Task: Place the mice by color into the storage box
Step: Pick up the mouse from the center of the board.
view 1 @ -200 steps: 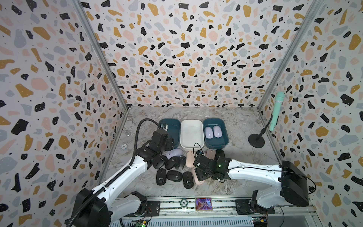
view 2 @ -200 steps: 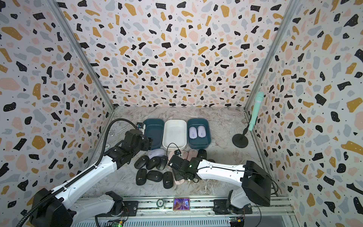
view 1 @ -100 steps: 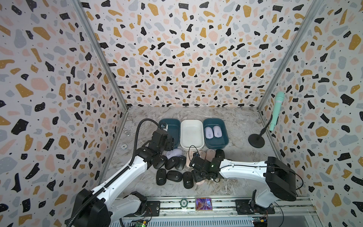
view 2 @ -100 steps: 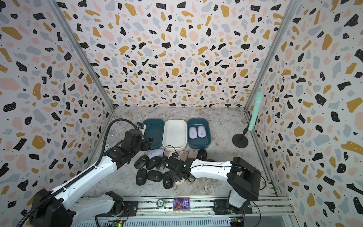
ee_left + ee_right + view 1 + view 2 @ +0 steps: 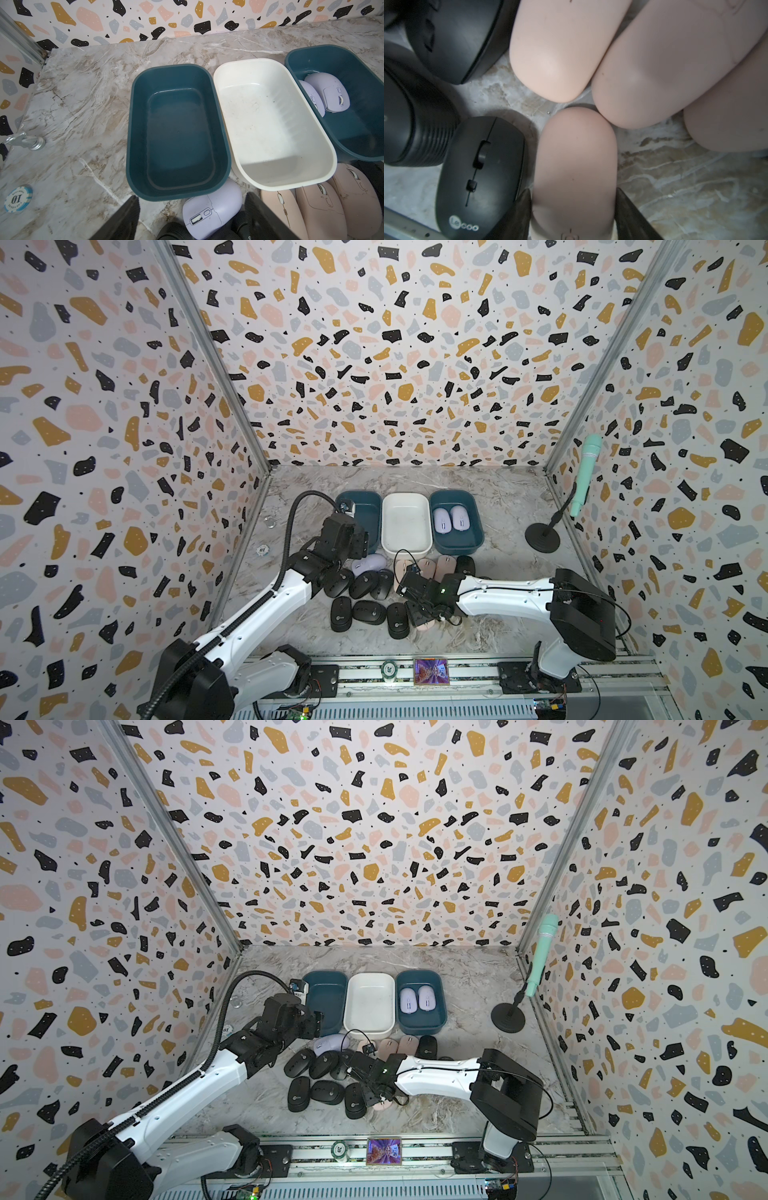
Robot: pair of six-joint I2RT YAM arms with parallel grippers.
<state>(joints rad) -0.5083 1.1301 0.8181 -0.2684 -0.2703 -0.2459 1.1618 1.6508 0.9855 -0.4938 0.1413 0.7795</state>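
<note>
3 bins sit in a row at the back of the marble tabletop (image 5: 83,99): the left teal bin (image 5: 178,133), the white bin (image 5: 266,124) in the middle and the right teal bin (image 5: 457,548). 2 lavender mice (image 5: 441,519) lie side by side in the right one.

All the other mice are in a loose pile just in front of the bins. The right gripper (image 5: 573,191) is down low at the near side of that pile. Its jaws are pressed against both sides of a pink mouse (image 5: 575,155), so it looks clamped on it. Can't tell if the mouse is off the table or not. A black mouse (image 5: 479,172) with a Lecoo logo lies just beside it, right next to 1 finger, and 3 more pink mice (image 5: 322,209) crowd the held one's other end.

The left gripper (image 5: 192,199) hovers at the front edge of the left teal bin with its jaws wide apart. A loose lavender mouse (image 5: 209,209) sits below, between the 2 fingers and up against that bin's front wall. It doesn't look gripped.

In both top views the black mice (image 5: 369,612) make 2 rough rows of 3, plus 1 at the right end of the pink row. A mint microphone (image 5: 586,472) stands on its stand off to the right, and a poker chip (image 5: 17,198) lies near the left wall.
</note>
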